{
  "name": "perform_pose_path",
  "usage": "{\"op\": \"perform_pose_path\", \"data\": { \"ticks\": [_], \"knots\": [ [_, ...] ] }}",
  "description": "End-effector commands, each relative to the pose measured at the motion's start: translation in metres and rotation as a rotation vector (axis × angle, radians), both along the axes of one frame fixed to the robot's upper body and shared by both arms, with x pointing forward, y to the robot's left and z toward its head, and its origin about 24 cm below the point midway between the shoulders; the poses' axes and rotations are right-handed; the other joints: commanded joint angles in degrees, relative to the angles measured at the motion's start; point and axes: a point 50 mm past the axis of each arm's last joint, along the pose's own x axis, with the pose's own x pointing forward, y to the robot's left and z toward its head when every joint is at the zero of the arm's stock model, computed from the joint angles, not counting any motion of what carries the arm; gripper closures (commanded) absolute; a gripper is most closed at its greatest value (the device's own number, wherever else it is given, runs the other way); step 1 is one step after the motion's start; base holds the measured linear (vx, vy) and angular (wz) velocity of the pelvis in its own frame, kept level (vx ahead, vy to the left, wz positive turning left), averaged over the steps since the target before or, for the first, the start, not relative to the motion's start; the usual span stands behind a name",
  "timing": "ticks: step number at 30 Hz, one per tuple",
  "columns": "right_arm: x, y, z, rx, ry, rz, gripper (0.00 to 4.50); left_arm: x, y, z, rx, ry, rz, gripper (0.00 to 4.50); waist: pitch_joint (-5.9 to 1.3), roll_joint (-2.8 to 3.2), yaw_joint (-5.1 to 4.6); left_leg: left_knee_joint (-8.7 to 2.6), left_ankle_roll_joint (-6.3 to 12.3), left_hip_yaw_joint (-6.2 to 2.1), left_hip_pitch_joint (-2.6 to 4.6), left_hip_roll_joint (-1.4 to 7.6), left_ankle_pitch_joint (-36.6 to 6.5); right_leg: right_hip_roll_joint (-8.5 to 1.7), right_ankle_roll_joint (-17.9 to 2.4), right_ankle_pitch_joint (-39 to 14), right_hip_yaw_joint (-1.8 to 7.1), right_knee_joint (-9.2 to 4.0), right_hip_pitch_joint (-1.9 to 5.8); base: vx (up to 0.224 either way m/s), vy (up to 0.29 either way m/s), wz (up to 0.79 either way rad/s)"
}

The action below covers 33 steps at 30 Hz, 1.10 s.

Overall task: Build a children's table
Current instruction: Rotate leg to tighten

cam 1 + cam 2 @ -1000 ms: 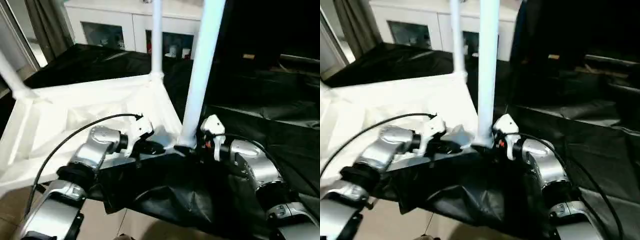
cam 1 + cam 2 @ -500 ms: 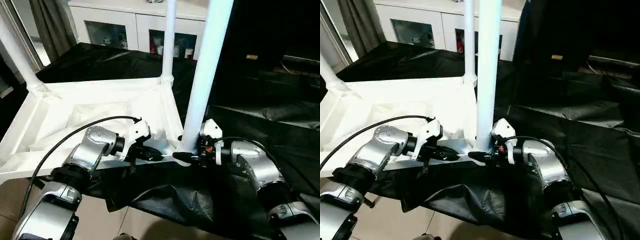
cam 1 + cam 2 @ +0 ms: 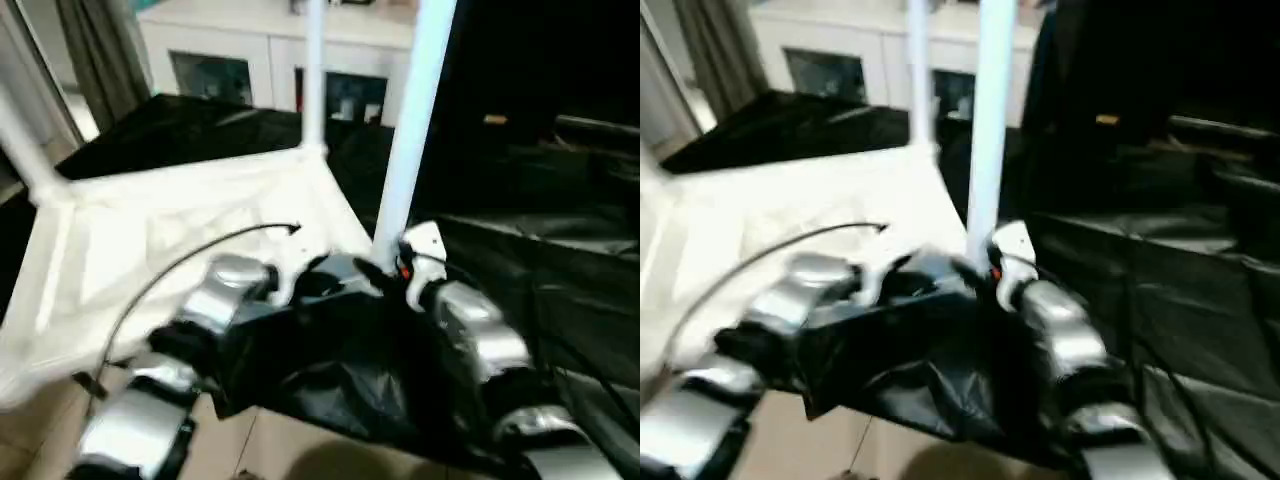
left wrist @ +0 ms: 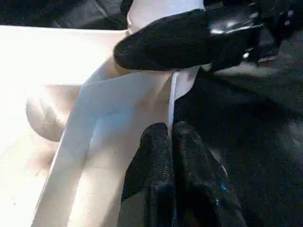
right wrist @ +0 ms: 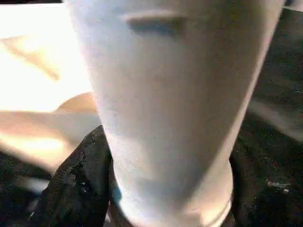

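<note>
**Seating the near leg in its corner socket**

The left gripper (image 4: 170, 130) has its two black fingers closed. Their tips pinch the thin white rim of the upturned children's table (image 3: 150, 230), a small white plastic rectangle lying ribs-up on a crumpled black plastic sheet (image 3: 330, 370).

Just beyond those tips, the right gripper (image 5: 168, 198) is clamped on the near leg (image 3: 405, 150), a white tapering plastic tube. A black finger lies against each side of its thick bottom end.

As a judgement, the step goes best if the right gripper keeps the leg upright and presses or twists it straight down. The left gripper should bear down on the rim so the light top neither slides on the slick sheet nor tips. A slanted push could jam the leg or lever the corner up.

The rounded corner socket (image 5: 203, 210), directly under the right gripper's fingers, holds the foot of that leg. Whether it is fully home I cannot tell.

Farther out from both grippers, the far leg (image 3: 314, 80) and a left-hand leg (image 3: 25, 150) stand in their own corners. The left arm's black cable (image 3: 190, 255) arches over the tray-like underside.

Well beyond the table stands a white glass-door cabinet (image 3: 260, 50). Small things sit behind its panes, too blurred to name.
</note>
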Motion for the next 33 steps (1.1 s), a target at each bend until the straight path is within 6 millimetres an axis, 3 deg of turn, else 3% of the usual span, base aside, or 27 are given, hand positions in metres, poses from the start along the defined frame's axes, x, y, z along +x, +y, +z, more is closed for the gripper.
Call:
{"op": "perform_pose_path", "data": {
  "ticks": [1, 3, 4, 6, 11, 13, 16, 17, 20, 21, 23, 24, 25, 28, 30, 33],
  "knots": [
    [-0.013, 0.044, -0.015, -0.031, 0.066, 0.134, 1.76, 0.009, -0.014, 0.010, -0.013, -0.056, 0.094, 4.50, -3.16, -0.04, -0.35, -4.39, -1.18, -1.75, 1.47, 1.67, -24.5, -3.30, -6.6, -30.6, 1.58, -5.55, 1.30, 0.000, 0.000, 0.00],
    [-0.012, 0.049, -0.012, -0.033, 0.044, 0.150, 1.76, 0.008, -0.018, 0.010, -0.018, -0.056, 0.083, 4.50, -3.07, -0.21, -0.35, -4.45, -0.89, -1.65, 1.38, 1.65, -24.5, -3.17, -6.6, -30.0, 1.63, -5.65, 1.18, 0.000, 0.000, 0.00],
    [-0.012, 0.051, -0.009, -0.010, 0.032, 0.174, 1.20, 0.008, -0.018, 0.010, -0.020, -0.059, 0.070, 4.50, -3.17, -0.17, -0.27, -4.47, -0.56, -1.64, 1.36, 1.71, -24.5, -3.21, -6.9, -28.8, 1.74, -5.50, 1.21, 0.000, 0.000, 0.00],
    [-0.013, 0.052, -0.006, 0.009, 0.015, 0.238, 1.06, 0.006, -0.017, 0.011, -0.020, -0.063, 0.027, 4.50, -3.20, -0.20, -0.22, -4.50, -0.37, -1.57, 1.28, 1.74, -24.2, -3.15, -7.4, -27.4, 1.80, -5.35, 1.24, 0.000, 0.000, 0.00],
    [-0.021, 0.032, -0.001, -0.018, -0.016, 0.450, 0.76, -0.001, 0.001, 0.011, -0.004, -0.033, -0.115, 4.50, -3.44, -0.23, 0.01, -4.47, 0.66, -1.42, 0.69, 1.90, -21.3, -3.19, -8.8, -21.7, 2.05, -4.61, 1.78, 0.000, 0.000, 0.00],
    [-0.023, 0.024, 0.001, -0.018, -0.017, 0.501, 0.76, -0.003, 0.007, 0.011, 0.010, -0.020, -0.150, 4.50, -3.74, -0.21, 0.20, -4.18, 2.07, -1.20, 0.14, 1.99, -17.5, -3.05, -11.2, -14.7, 1.99, -3.61, 2.47, 0.000, 0.000, 0.00],
    [-0.021, -0.006, 0.009, -0.045, -0.015, 0.554, 0.76, -0.006, 0.025, 0.014, 0.026, -0.003, -0.232, 4.50, -4.01, -0.10, 0.56, -3.66, 2.89, -0.88, 0.56, 2.03, -15.3, -2.86, -13.2, -10.7, 1.90, -3.12, 2.37, 0.000, 0.000, 0.00],
    [-0.020, -0.012, 0.010, -0.045, -0.015, 0.564, 0.76, -0.007, 0.028, 0.015, 0.021, 0.005, -0.250, 4.50, -4.12, 0.07, 0.60, -3.40, 3.68, -0.73, 0.27, 2.11, -13.5, -2.82, -14.7, -7.2, 1.86, -2.64, 2.60, 0.000, 0.000, 0.00],
    [-0.022, -0.027, 0.018, -0.033, -0.005, 0.626, 0.76, -0.011, 0.035, 0.017, 0.003, 0.045, -0.305, 4.50, -4.38, 0.03, 0.69, -3.06, 4.63, -0.62, 0.31, 2.14, -10.7, -2.65, -16.5, -1.8, 1.74, -1.99, 2.68, 0.000, 0.000, 0.00],
    [-0.022, -0.029, 0.019, -0.036, -0.003, 0.639, 0.76, -0.012, 0.036, 0.018, 0.001, 0.052, -0.318, 4.50, -4.45, 0.34, 0.79, -2.92, 5.15, -0.61, 0.38, 2.16, -10.2, -2.65, -17.1, -0.6, 1.70, -1.80, 2.69, 0.000, 0.000, 0.00],
    [-0.023, -0.033, 0.022, -0.044, 0.005, 0.675, 0.76, -0.015, 0.039, 0.018, 0.001, 0.077, -0.349, 4.50, -4.39, 0.29, 0.90, -2.93, 5.48, -0.57, 0.48, 2.30, -10.3, -2.60, -17.6, -0.5, 1.64, -1.83, 2.56, 0.000, 0.000, 0.00],
    [-0.025, -0.035, 0.022, -0.058, 0.020, 0.708, 0.76, -0.016, 0.042, 0.018, 0.006, 0.090, -0.360, 4.50, -4.35, -0.19, 0.97, -2.94, 5.37, -0.49, 0.45, 2.35, -10.5, -2.63, -17.6, -1.2, 1.65, -1.87, 2.54, 0.000, 0.000, 0.00],
    [-0.026, -0.036, 0.022, -0.073, 0.028, 0.722, 0.76, -0.016, 0.044, 0.018, 0.009, 0.087, -0.355, 4.50, -4.37, 0.01, 1.16, -2.92, 5.31, -0.53, 0.58, 2.36, -10.7, -2.67, -17.8, -1.7, 1.63, -1.81, 2.47, 0.000, 0.000, 0.00],
    [-0.027, -0.037, 0.021, -0.083, 0.041, 0.743, 0.76, -0.015, 0.046, 0.018, 0.011, 0.086, -0.348, 4.50, -4.06, -0.13, 1.37, -3.16, 4.18, -0.51, 0.59, 2.43, -13.0, -2.88, -16.5, -6.8, 1.74, -2.39, 2.32, 0.000, 0.000, 0.00],
    [-0.027, -0.036, 0.021, -0.084, 0.041, 0.750, 1.00, -0.015, 0.047, 0.018, 0.010, 0.086, -0.345, 4.50, -3.93, -0.19, 1.50, -3.31, 3.05, -0.58, 0.66, 2.47, -14.5, -2.97, -15.5, -10.2, 1.81, -2.64, 2.18, 0.000, 0.000, 0.00],
    [-0.027, -0.036, 0.021, -0.084, 0.041, 0.750, 1.00, -0.015, 0.047, 0.018, 0.010, 0.086, -0.345, 4.50, -3.88, -0.25, 1.50, -3.37, 2.23, -0.61, 0.63, 2.43, -15.1, -2.98, -14.6, -12.0, 1.86, -2.78, 2.14, 0.000, 0.000, 0.00]
  ]
}}
